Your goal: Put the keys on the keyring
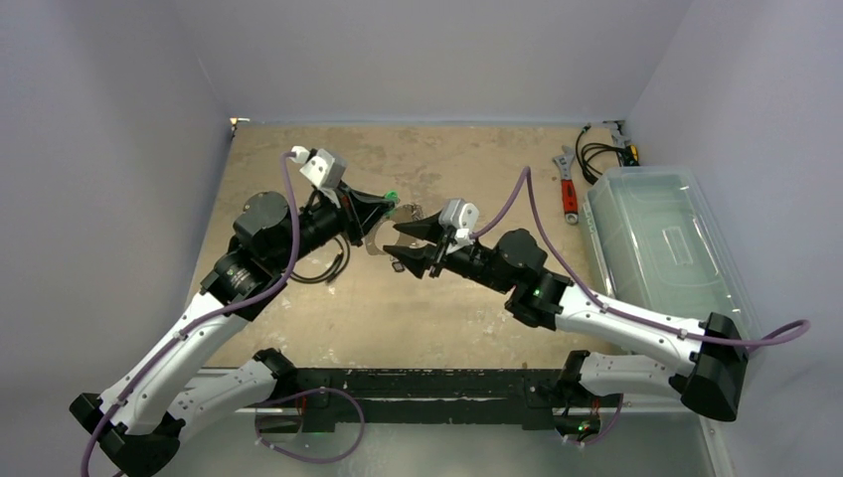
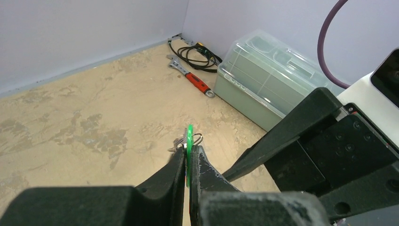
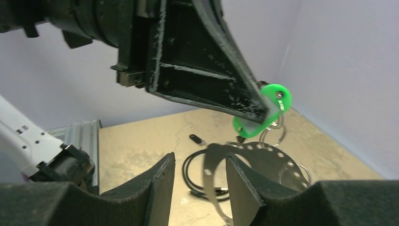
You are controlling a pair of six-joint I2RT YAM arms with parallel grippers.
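Observation:
My left gripper (image 1: 383, 204) is shut on a green key tag (image 1: 392, 196) and holds it in the air; the left wrist view shows the tag (image 2: 189, 134) edge-on between its fingertips (image 2: 189, 151). In the right wrist view the tag (image 3: 263, 110) carries small wire rings, and the wide perforated silvery keyring (image 3: 268, 157) hangs right below them. My right gripper (image 3: 200, 157) is open. The keyring's thin band runs between its jaws, close to the right finger (image 3: 240, 183). In the top view the keyring (image 1: 375, 242) sits between both grippers, with the right one (image 1: 395, 245) beside it.
A black coiled cable (image 3: 197, 176) and a small black fob (image 3: 195, 139) lie on the table below the grippers. A red-handled wrench (image 1: 568, 189), another black cable (image 1: 601, 154) and a clear lidded bin (image 1: 661, 238) are at the back right. Walls close in on the table.

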